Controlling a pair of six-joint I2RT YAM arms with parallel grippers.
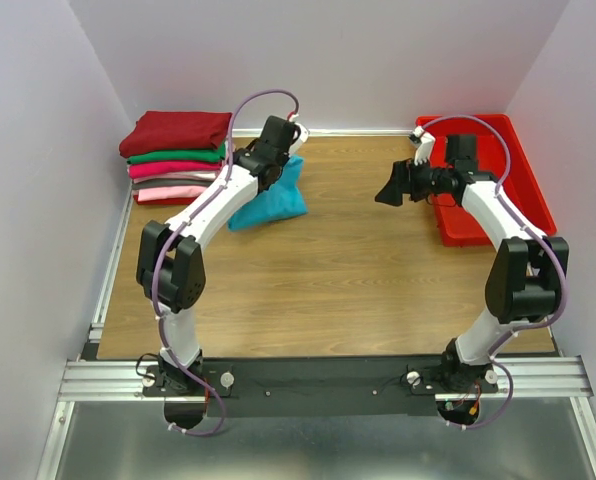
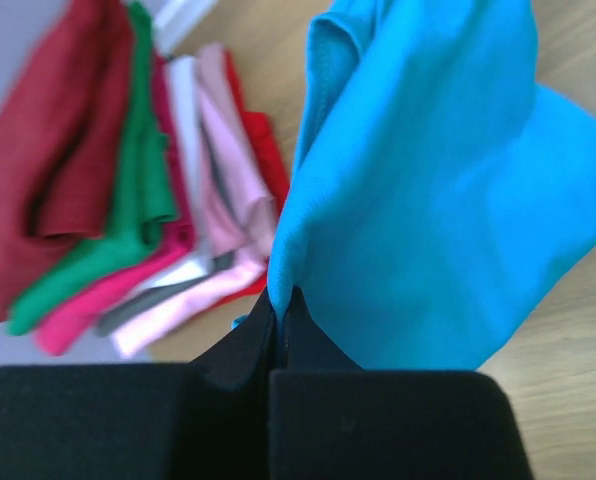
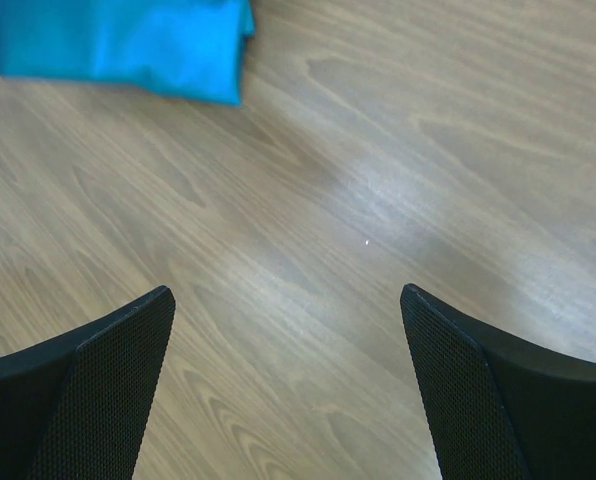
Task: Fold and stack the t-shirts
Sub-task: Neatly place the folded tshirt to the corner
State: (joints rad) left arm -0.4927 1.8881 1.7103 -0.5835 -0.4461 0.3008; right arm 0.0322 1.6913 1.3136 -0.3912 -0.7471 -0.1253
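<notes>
The teal t-shirt (image 1: pixel 274 200) hangs bunched from my left gripper (image 1: pixel 270 160), just right of the stack of folded t-shirts (image 1: pixel 176 156) at the back left: dark red on top, then green, magenta and light pink. In the left wrist view my left gripper (image 2: pixel 280 300) is shut on an edge of the teal t-shirt (image 2: pixel 428 190), with the stack (image 2: pixel 108 200) beyond to the left. My right gripper (image 1: pixel 390 186) is open and empty above bare table, left of the red bin. In the right wrist view my right gripper (image 3: pixel 288 300) frames bare wood, with the teal t-shirt (image 3: pixel 118 45) at the top left.
A red plastic bin (image 1: pixel 498 170) stands at the back right under my right arm. Grey walls close the table on the left, back and right. A metal rail runs along the table's left edge (image 1: pixel 108 280).
</notes>
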